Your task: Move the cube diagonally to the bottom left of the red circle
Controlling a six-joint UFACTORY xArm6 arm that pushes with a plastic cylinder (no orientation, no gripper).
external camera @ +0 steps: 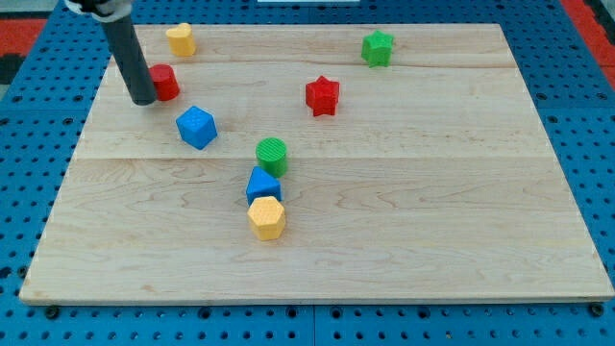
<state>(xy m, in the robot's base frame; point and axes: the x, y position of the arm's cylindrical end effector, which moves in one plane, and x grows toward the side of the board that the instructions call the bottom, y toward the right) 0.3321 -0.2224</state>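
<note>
My tip (142, 99) touches the red circle (164, 82) — no claw here; the blue cube (196, 127) sits lower right — wrong side.

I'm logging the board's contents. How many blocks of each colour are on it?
Red: 2, the red round block beside my tip and the red star block
Blue: 2
Green: 2
Yellow: 2
Total: 8
</note>
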